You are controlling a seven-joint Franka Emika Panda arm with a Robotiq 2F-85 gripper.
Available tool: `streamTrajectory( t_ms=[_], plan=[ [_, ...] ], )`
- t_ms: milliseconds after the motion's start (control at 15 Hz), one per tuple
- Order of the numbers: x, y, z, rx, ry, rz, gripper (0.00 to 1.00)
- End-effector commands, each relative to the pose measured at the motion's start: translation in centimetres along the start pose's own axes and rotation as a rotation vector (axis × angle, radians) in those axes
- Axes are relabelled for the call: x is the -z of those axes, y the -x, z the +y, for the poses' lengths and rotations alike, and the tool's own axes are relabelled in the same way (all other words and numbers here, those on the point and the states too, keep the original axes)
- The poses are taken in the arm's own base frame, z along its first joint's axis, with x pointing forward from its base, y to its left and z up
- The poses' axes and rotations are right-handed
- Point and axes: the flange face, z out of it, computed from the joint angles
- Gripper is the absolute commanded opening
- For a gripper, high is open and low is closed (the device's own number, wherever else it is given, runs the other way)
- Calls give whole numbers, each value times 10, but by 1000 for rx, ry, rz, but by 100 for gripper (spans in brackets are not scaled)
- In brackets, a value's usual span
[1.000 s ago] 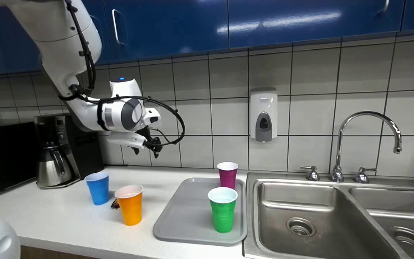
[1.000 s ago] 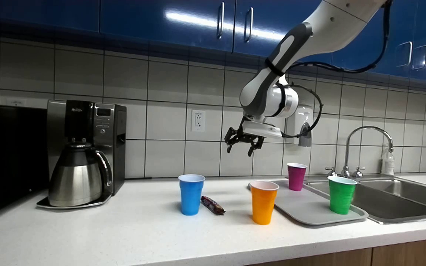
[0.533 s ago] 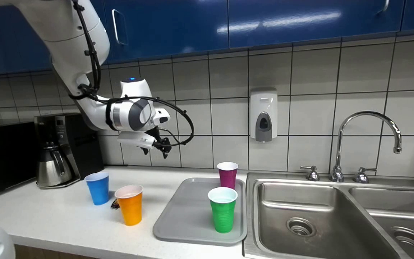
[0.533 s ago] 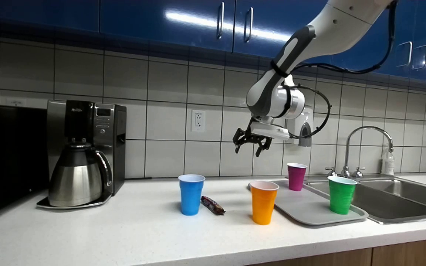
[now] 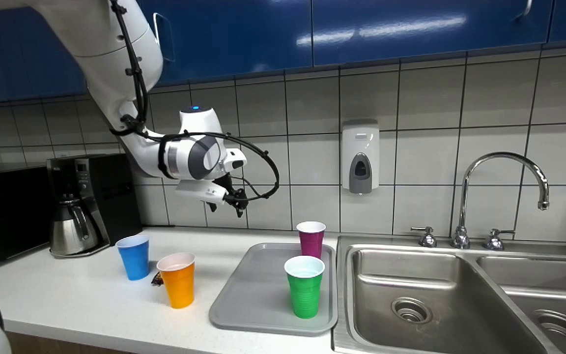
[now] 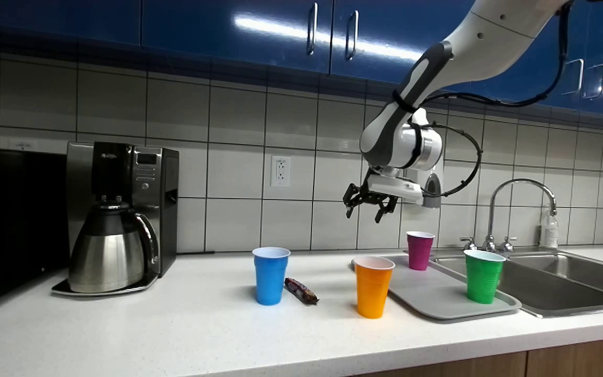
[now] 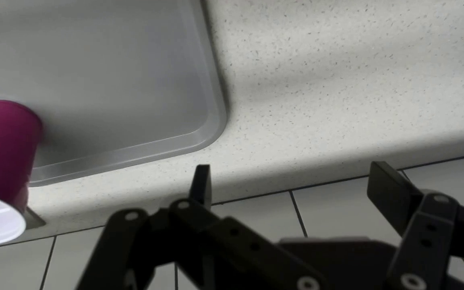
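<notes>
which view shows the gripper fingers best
The wrist view: both fingers appear large there, spread wide and holding nothing. Both exterior views show the gripper much smaller, hanging above the counter, its fingers small and dark.

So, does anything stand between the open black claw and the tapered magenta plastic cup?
Nothing visible does: no view shows any object between the claw and the magenta cup. The tapered green plastic cup, also on the grey rectangular plastic tray, stands off that line.
</notes>
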Motion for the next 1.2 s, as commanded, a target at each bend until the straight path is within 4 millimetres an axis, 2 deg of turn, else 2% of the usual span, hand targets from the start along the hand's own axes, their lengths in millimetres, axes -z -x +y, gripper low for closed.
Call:
streamTrajectory(
  t_ms=[0, 600, 1133],
  plan=[
    [2, -4, 18, -2, 0, 15, 100],
    [-4, -10, 66, -48, 27, 20, 100],
    [-12, -21, 97, -90, 48, 29, 100]
  ],
)
